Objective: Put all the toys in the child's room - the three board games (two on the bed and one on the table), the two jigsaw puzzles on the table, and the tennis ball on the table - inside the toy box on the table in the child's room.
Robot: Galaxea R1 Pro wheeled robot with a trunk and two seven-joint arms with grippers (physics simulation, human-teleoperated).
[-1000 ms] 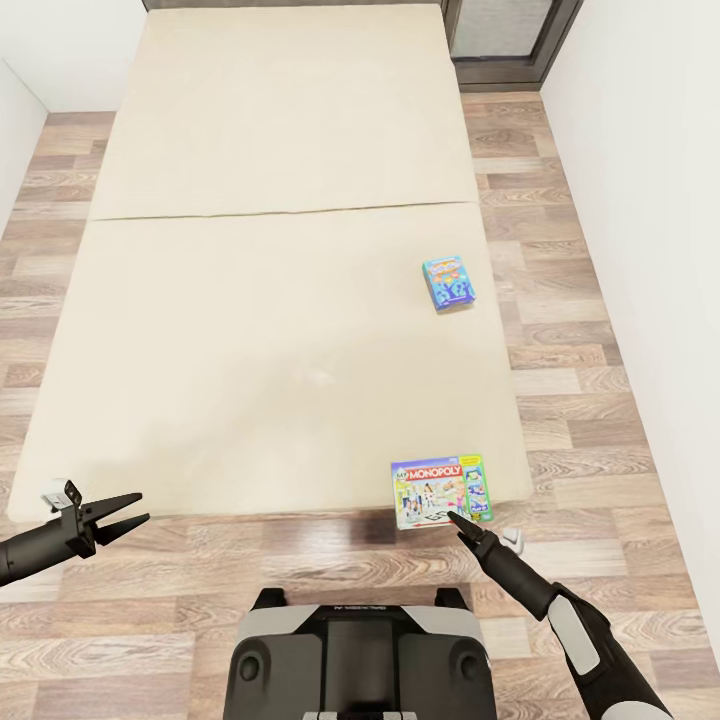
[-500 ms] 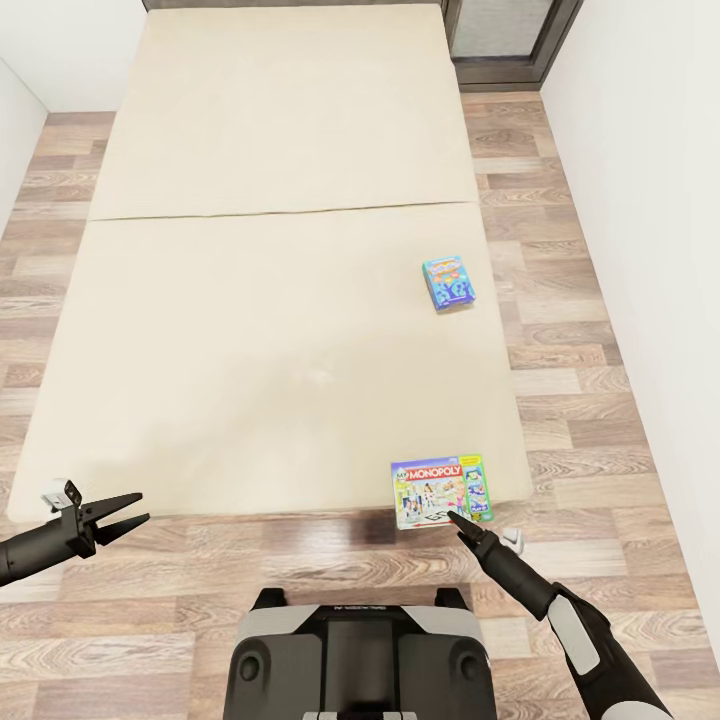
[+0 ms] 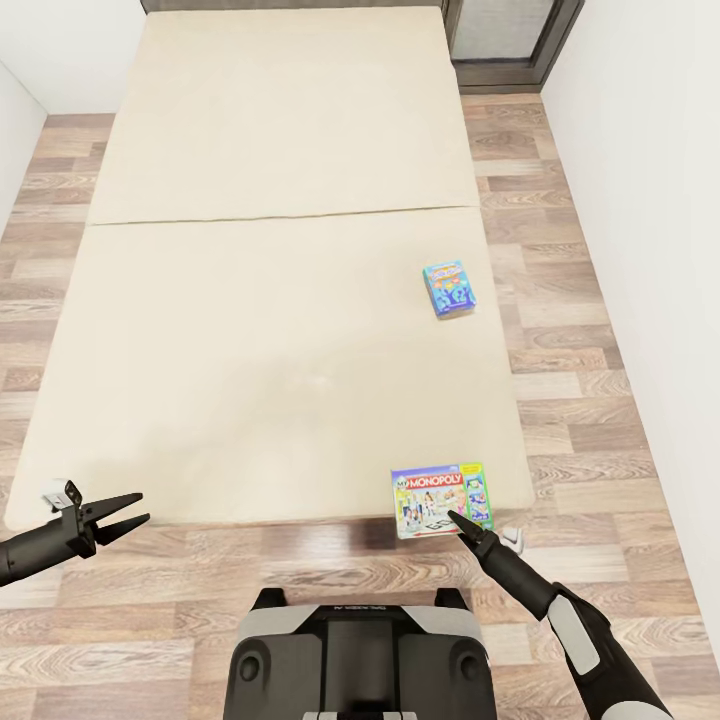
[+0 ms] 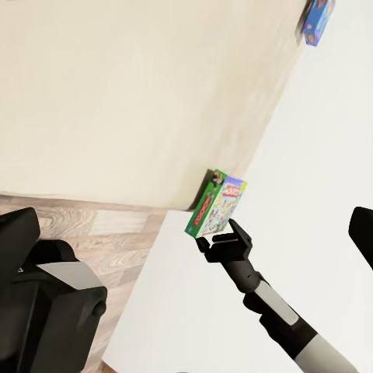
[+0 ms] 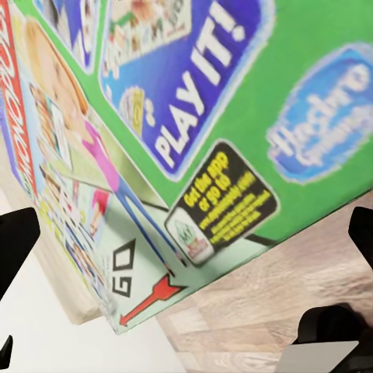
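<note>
Lying flat, Monopoly board game long axis across bed edge; right gripper spread at its corner; left gripper spread

The near board game, lying at the bed's near right edge, is showing "MONOPOLY" in white on a red band. Close up, its green panel is reading "PLAY IT!", with "GO" beside a red arrow.

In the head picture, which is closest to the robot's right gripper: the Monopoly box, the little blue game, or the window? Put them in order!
From the right gripper, nearest first:
1. Monopoly box: right at the fingers, on the bed's near corner.
2. Little blue game: farther up the bed, near its right edge.
3. Window: far end of the room, past the bed.
</note>
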